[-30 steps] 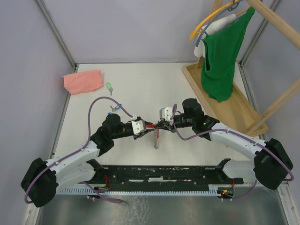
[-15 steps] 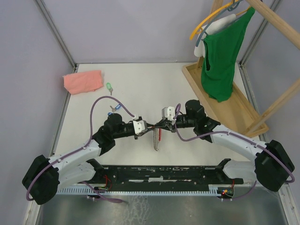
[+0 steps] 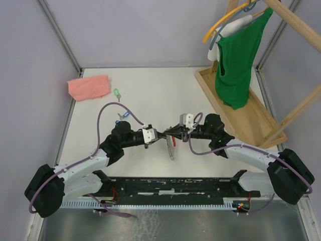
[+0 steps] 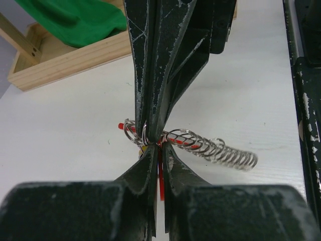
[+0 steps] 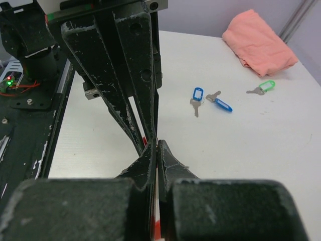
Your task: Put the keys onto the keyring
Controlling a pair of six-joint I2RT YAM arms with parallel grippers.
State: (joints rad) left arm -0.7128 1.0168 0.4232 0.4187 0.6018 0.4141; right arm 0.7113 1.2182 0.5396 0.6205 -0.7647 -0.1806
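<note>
Your keyring point(image 3: 170, 149) lay with its long axis running near-far, trailing from the pinch toward the near edge. On its far end the right end effector point(image 5: 154, 149) was clamped shut and the left end effector point(image 4: 157, 154) nearly shut, apparently on its red band. The blue keys point(image 3: 122, 116) lay far-left of the pinch, nearer your left arm, and the green key point(image 3: 117, 93) beyond them.

- The keyring point(image 3: 170, 148) sits at the middle of the table point(image 3: 150, 90), between your left gripper point(image 3: 162, 138) and right gripper point(image 3: 168, 135).
- Two keys point(image 5: 197, 94) lie behind and left of it, with a third key point(image 5: 267, 86) farther back.
- The cloth point(image 3: 89, 87) lies back left, and the tray point(image 3: 251, 118) runs along the right.
</note>
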